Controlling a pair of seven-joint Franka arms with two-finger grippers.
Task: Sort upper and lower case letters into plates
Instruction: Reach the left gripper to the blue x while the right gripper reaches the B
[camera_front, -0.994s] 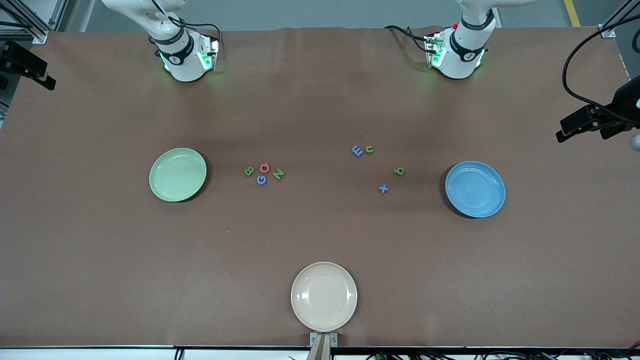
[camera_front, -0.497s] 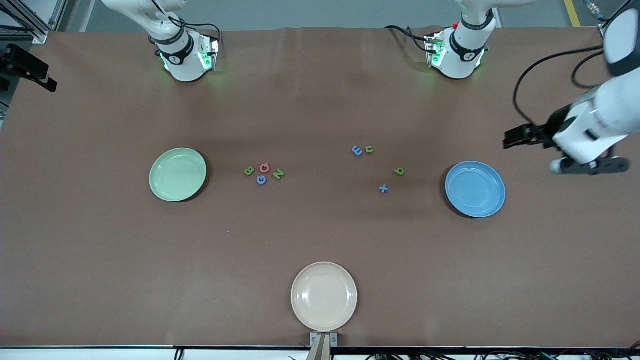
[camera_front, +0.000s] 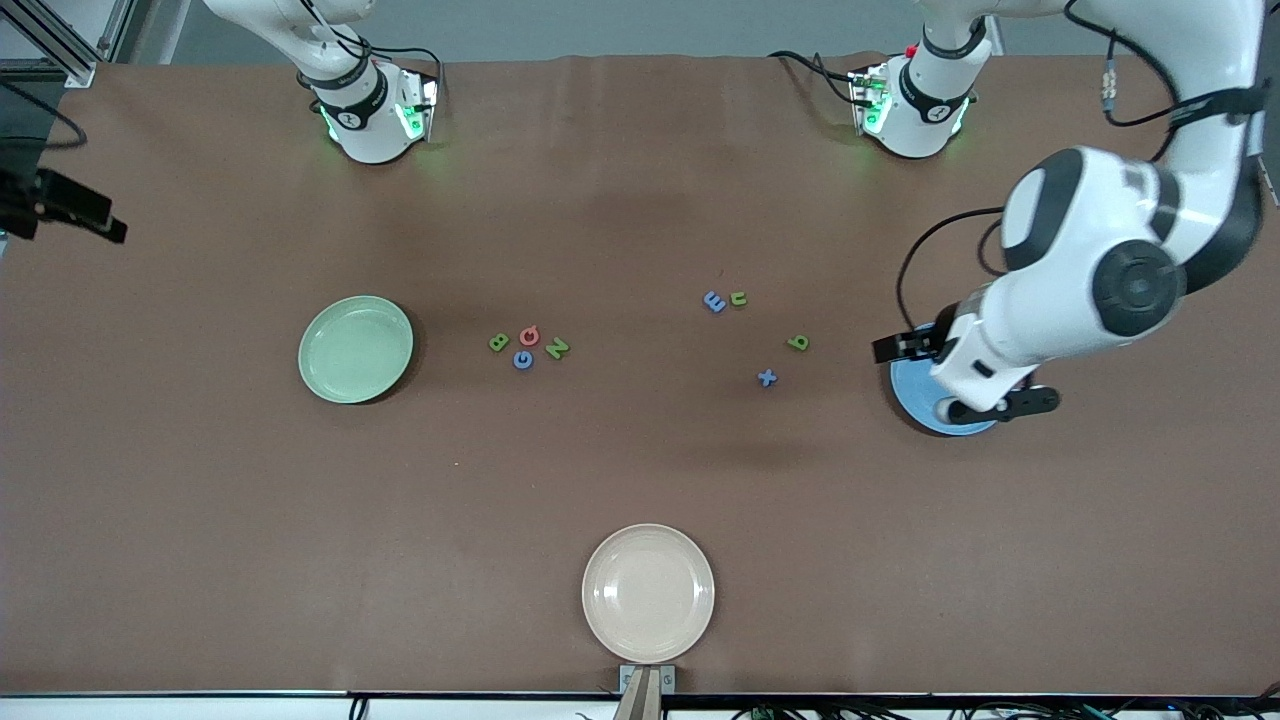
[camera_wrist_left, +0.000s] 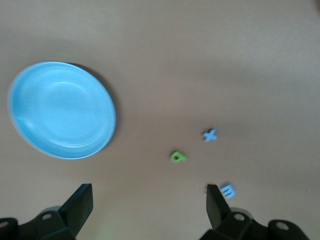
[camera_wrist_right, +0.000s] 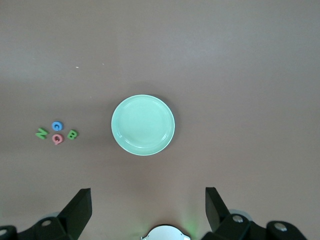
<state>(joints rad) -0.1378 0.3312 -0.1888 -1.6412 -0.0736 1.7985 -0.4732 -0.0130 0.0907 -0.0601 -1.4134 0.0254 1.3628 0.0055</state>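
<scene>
All eight letters lie loose on the worktop between the green plate (camera_front: 355, 349) and the blue plate (camera_front: 912, 395). The left gripper (camera_wrist_left: 149, 210), open wide and empty, hangs over the blue plate; the b (camera_front: 797, 343) and x (camera_front: 767, 377) lie nearest, toward the worktop's middle. The right gripper (camera_wrist_right: 148, 210), open and empty, moves high above the worktop's left side.

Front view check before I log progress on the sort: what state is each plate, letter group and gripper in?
Pale green plate: empty.
Blue plate: empty, partly covered by the left arm.
Cream plate: empty.
Capital letters: clustered on the table, unsorted.
Small letters: scattered on the table, unsorted.
Left gripper: fingers open, holding nothing, over the blue plate.
Right gripper: fingers open, holding nothing.
</scene>
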